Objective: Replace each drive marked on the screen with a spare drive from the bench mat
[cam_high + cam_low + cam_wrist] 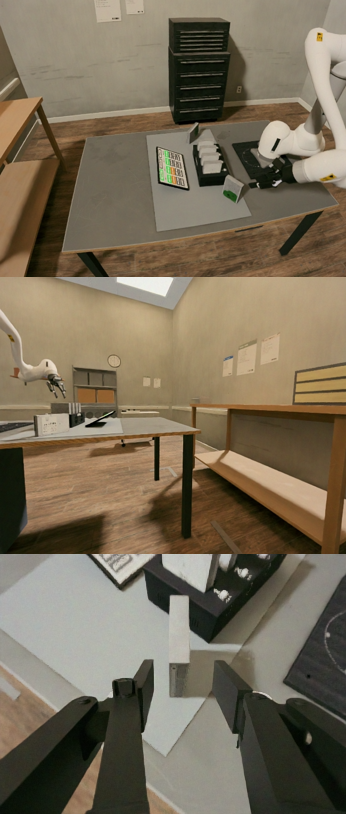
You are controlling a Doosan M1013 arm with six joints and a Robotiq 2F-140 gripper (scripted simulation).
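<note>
Top view: The gripper (258, 180) (60, 396) (183, 675) is at the right, beyond the right edge of the mat (199, 213) (100, 430) (75, 629), its fingers parted. The dock (209, 180) (75, 420) (195, 611) sits on the mat, holding four upright drives (212, 166) (74, 408) (190, 571). To its left, the tilted screen (173, 169) (100, 418) (120, 566) has green and orange blocks; orange appears in the two nearer rows. One spare (232, 189) (51, 424) (179, 634) stands on the mat near the dock's near right corner, its green label showing. The far spare (192, 133) stands past the dock's far end.

Exterior view: The gripper's height shows here, which the top view hardly gives: it hangs well above the dock's drives, fingers pointing down. The far spare shows a white printed face, and the screen its thin, sloping edge.

Wrist view: The fingers are partly open, neither wide nor narrow, and hold nothing. The near spare's slim edge appears between them, with space on both sides. Only a corner of the screen shows, and the far spare is out of sight.
</note>
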